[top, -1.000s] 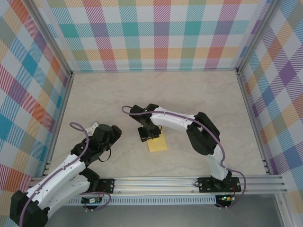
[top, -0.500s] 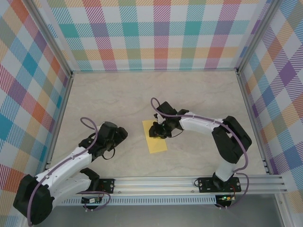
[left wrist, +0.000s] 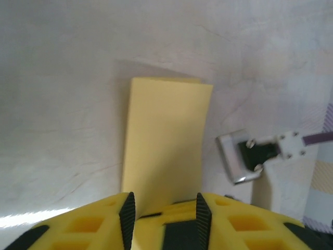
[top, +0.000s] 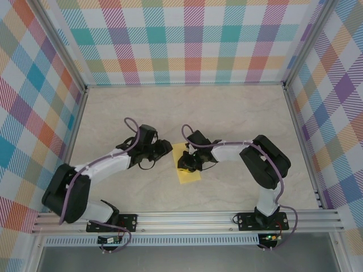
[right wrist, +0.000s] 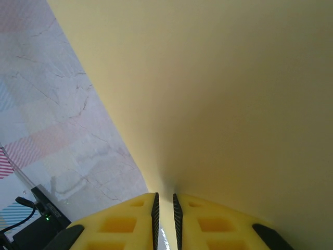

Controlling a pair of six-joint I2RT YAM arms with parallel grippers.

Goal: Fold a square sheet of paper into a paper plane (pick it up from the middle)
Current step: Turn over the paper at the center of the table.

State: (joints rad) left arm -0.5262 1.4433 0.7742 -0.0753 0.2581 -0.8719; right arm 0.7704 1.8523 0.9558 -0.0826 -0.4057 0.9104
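Thin yellow sheet of paper point(top: 190, 174): lay near the middle of the tabletop, showing as an oblong rather than a square, its long side running away from the arm bases.
Checked multicoloured wall panels point(top: 187, 39): stood along the back and both sides.
Pale marbled tabletop point(top: 238, 113): carried the paper.
Grey metal rail point(top: 187, 218): ran along the near edge with both arm bases on it.
White-and-black right arm point(top: 229, 149): bent in from the right to the paper.
White-and-black left arm point(top: 105, 167): reached in from the left.
Right hand point(top: 184, 163) point(right wrist: 164, 208): sat over the paper's left part, its yellow fingers almost together and pinching the sheet point(right wrist: 234, 94), which rose before the wrist camera.
Left hand point(top: 168, 148) point(left wrist: 164, 213): sat just beside the paper's far left corner, fingers partly apart, nothing in the gap.
Silver metal bracket point(left wrist: 244, 156): stood just beside the paper's right edge in the left wrist view.
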